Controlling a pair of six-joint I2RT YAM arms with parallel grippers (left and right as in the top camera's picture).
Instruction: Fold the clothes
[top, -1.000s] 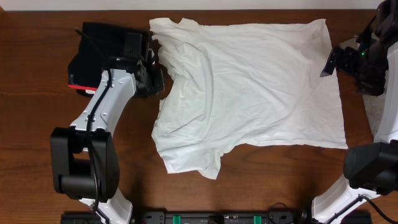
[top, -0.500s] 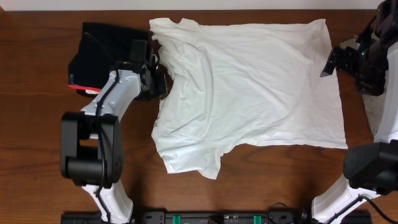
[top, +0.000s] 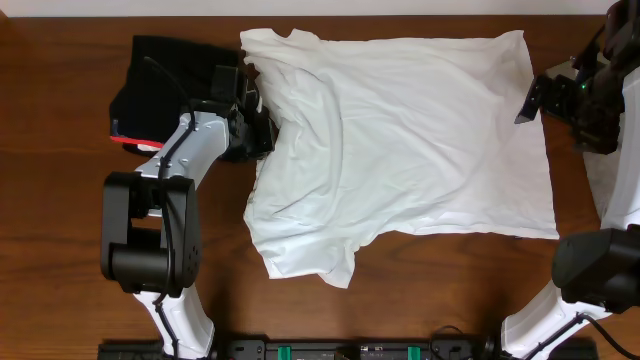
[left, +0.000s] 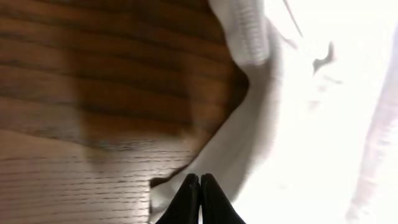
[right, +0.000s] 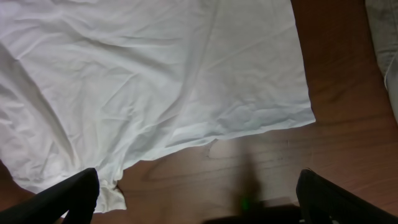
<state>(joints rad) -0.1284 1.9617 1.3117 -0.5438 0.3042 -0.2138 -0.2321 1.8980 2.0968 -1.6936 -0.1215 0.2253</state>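
We judge the first fold in hand: left gripper pressed together at 9 o'clock on the white T-shirt, right gripper spread at 2 o'clock; next we need a confirmed pinch

White T-shirt, black garment, brown table.
T-shirt white thru-out, pale grey shading in creases; black garment w/ red edge at lower-left corner; grey-beige fabric at far right; table dark reddish-brown w/ fine wood-grain lines; left arm white w/ black joints; left gripper black.
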